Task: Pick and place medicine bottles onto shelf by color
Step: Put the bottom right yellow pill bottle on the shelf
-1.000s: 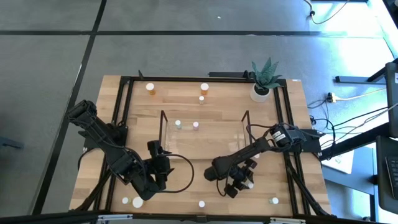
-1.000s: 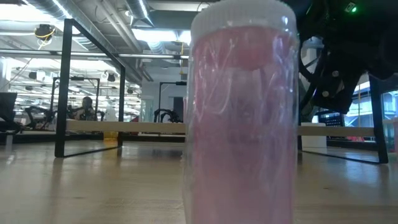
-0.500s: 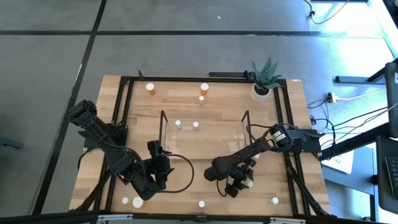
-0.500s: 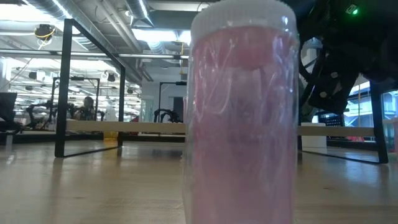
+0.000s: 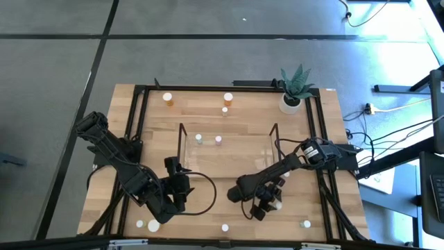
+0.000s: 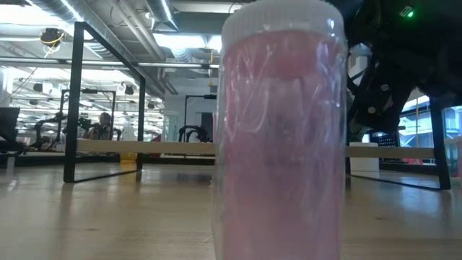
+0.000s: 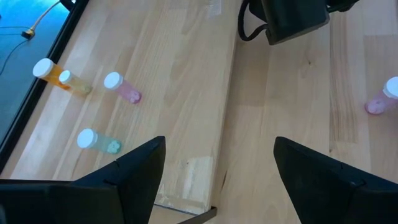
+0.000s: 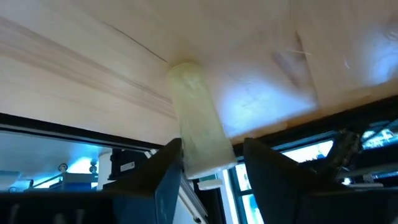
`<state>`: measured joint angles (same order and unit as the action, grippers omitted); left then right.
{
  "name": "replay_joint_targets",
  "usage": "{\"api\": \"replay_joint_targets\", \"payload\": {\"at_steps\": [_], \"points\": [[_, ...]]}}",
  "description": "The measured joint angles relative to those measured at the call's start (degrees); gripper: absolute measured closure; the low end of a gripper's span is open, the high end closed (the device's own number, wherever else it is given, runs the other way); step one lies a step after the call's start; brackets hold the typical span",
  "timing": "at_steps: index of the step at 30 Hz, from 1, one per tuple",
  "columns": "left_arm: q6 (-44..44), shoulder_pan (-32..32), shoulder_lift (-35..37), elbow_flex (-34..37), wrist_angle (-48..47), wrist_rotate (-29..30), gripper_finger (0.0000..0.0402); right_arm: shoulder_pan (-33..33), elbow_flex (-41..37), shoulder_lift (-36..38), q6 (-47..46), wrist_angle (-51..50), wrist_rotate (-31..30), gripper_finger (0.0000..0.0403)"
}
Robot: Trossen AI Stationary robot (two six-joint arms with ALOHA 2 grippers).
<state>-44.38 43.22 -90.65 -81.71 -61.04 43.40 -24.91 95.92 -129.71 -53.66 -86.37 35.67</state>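
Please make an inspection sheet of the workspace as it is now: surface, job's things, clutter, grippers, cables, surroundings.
Surface: wooden table inside a black frame.
Job's things: wooden shelf mid-table, two small bottles on it; orange bottles at the far edge; more bottles along the near edge; pink bottle right before the low camera.
Clutter: potted plant at the far right corner.
Grippers: left gripper open, empty, near the front left; right gripper around a pale bottle, near the front right.
Cables: black loop by the left arm; wires off the right side.
Surroundings: grey floor; person seated far behind.
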Motion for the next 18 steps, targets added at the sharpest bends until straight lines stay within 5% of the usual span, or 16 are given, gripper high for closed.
{"api": "replay_joint_targets", "payload": {"at_steps": [18], "points": [[0.0, 0.0, 0.0, 0.0, 0.0, 0.0, 0.0108, 0.5, 1.9, 0.0, -0.1, 0.4, -2.9, 0.0199]]}}
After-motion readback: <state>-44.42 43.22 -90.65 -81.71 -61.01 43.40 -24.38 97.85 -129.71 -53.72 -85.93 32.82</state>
